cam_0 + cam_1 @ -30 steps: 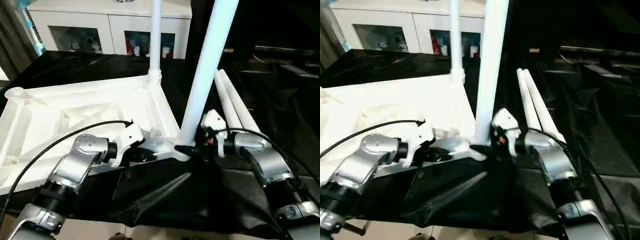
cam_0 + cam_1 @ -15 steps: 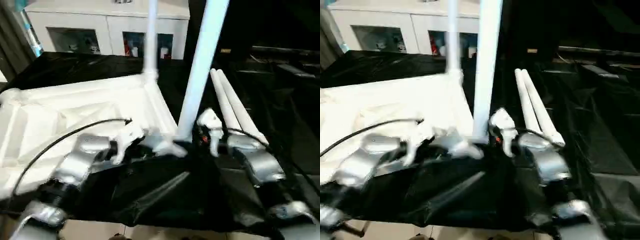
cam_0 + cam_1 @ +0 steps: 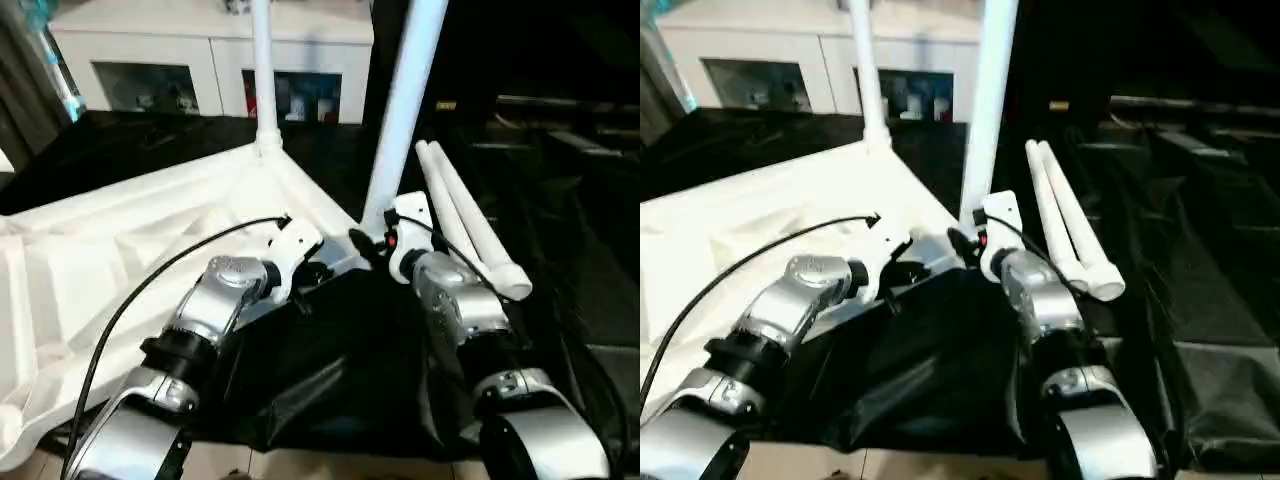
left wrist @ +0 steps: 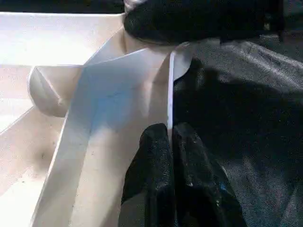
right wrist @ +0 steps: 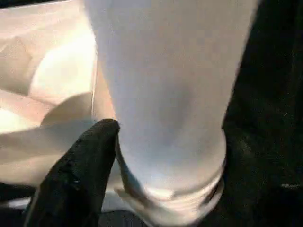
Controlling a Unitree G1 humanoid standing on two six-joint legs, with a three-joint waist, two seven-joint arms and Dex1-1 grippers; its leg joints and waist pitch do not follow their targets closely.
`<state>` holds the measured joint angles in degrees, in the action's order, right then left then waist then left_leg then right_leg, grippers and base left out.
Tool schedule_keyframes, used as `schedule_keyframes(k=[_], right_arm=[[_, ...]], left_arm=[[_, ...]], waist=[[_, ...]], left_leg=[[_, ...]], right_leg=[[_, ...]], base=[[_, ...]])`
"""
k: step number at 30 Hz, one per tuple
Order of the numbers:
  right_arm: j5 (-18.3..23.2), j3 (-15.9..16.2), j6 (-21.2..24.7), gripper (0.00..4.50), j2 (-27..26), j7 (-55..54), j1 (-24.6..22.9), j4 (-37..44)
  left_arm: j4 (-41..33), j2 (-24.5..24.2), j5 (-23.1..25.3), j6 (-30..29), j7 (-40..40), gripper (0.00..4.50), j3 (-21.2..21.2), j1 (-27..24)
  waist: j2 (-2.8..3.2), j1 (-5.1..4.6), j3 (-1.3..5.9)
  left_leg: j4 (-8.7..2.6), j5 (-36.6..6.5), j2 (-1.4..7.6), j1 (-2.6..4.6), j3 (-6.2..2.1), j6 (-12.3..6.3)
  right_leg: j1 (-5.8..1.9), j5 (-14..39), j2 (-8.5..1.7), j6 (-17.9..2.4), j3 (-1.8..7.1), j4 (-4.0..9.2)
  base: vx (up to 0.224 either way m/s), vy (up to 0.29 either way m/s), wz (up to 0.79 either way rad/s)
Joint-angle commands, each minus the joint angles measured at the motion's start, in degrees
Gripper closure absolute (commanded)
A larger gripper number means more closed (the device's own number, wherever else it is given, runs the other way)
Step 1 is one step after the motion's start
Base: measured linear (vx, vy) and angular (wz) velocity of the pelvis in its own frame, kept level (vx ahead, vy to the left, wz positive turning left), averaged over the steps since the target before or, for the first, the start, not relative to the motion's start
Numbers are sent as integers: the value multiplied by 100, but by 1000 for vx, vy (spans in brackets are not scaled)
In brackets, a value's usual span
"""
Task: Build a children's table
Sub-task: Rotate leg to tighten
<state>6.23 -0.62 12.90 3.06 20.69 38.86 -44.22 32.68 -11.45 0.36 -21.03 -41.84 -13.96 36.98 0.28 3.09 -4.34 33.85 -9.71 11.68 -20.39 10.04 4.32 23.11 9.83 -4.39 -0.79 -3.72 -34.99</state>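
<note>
Table top [image 3: 110, 250] lies upside down on the black-draped surface [image 3: 560, 300], taking up the left half of my view, underside ribs facing up. Far corner: one leg [image 3: 262, 70] already stands upright in its socket, so I count that one as done. My left claw [image 4: 168, 156] is pinched shut on the thin near-right edge of the top, in the wrist view both fingers [image 4: 147, 170] squeezed against the rim, steadying the piece. Just right of it, at the near-right corner, a second leg [image 3: 405, 100] stands nearly upright with its base at the socket; my right claw [image 3: 365, 245] sits at that base, one finger [image 5: 75, 175] pressed to the leg's side, the opposite one hidden behind it, so I judge it clamped on the leg and seating it. Whether it is fully home I cannot tell. Further right, two spare legs [image 3: 470, 220] lie side by side on the cloth, untouched. Tally: one fitted, one going in, two left.
</note>
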Motion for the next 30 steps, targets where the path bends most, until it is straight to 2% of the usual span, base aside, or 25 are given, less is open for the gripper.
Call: schedule_keyframes(k=[1,4,5,6,8,10,16,17,19,23,24,27,28,30], right_arm=[[2,333,103,73,-69,528,-111,-122],[-70,469,18,68,238,1031,-176,101],[-81,521,-12,68,332,1191,-198,163],[-102,634,-78,68,522,1525,-255,312],[-100,720,-124,68,675,1815,-315,460],[-83,806,-185,68,940,2351,-416,698],[5,896,-224,68,1348,3054,-545,1048],[39,942,-215,68,1440,3231,-580,1130],[105,1048,-212,68,1615,3586,-674,1328],[130,1060,-185,68,1643,3688,-711,1394],[131,1061,-185,95,1643,3691,-713,1394],[160,1042,-137,108,1585,3762,-757,1425],[162,1044,-134,132,1583,3764,-760,1427],[178,1046,-73,140,1511,3667,-821,1456]], left_arm=[[-293,76,-200,388,-167,450,80,2],[-511,-169,-294,470,-635,450,-8,-223],[-572,-242,-316,516,-762,450,-39,-282],[-702,-386,-363,582,-1008,450,-96,-400],[-804,-495,-391,593,-1164,450,-129,-485],[-1011,-686,-450,573,-1490,450,-152,-633],[-1398,-1125,-682,543,-2286,450,-199,-924],[-1469,-1208,-735,519,-2413,450,-186,-972],[-1590,-1361,-825,483,-2613,450,-131,-1044],[-1644,-1452,-874,445,-2757,450,-87,-1068],[-1647,-1455,-875,444,-2763,450,-86,-1070],[-1687,-1469,-900,421,-2789,450,-77,-1095],[-1689,-1470,-902,421,-2790,450,-77,-1096],[-1668,-1401,-885,422,-2673,450,-83,-1092]], waist=[[-24,9,424],[-30,18,431],[-32,13,429],[-41,12,434],[-22,19,434],[-30,48,444],[-16,57,475],[-9,67,462],[-18,68,445],[-36,72,437],[-30,71,436],[-45,62,442],[-41,62,443],[-38,64,448]], left_leg=[[-412,-1597,73,11,-30,-24],[-409,-1529,84,9,-31,-54],[-410,-1471,88,-17,-27,-102],[-401,-1434,91,-15,-23,-129],[-397,-1338,98,7,-3,-169],[-398,-1217,114,-7,-5,-205],[-374,-1026,123,-25,1,-283],[-370,-1019,121,-31,5,-293],[-378,-1149,127,-27,7,-271],[-386,-1278,118,-25,1,-199],[-387,-1288,119,-25,-3,-182],[-387,-1304,120,-22,-5,-151],[-387,-1283,120,-24,-8,-154],[-379,-1226,117,-22,-2,-167]], right_leg=[[-257,1932,-325,-999,231,500],[-274,1874,-340,-1028,229,492],[-286,1798,-346,-1048,234,484],[-287,1751,-347,-1061,236,475],[-260,1630,-330,-1105,245,472],[-287,1356,-322,-1205,241,428],[-296,941,-310,-1373,238,358],[-283,920,-308,-1395,236,359],[-274,1134,-309,-1360,238,380],[-267,1481,-322,-1259,242,408],[-265,1535,-325,-1241,243,412],[-260,1598,-318,-1178,247,417],[-262,1576,-322,-1184,246,412],[-258,1495,-318,-1202,248,409]], base=[[0,0,0],[0,0,0],[0,0,0],[0,0,0],[0,0,0],[0,0,0],[0,0,0],[0,0,0],[0,0,0],[0,0,0],[0,0,0],[0,0,0],[0,0,0],[0,0,0]])
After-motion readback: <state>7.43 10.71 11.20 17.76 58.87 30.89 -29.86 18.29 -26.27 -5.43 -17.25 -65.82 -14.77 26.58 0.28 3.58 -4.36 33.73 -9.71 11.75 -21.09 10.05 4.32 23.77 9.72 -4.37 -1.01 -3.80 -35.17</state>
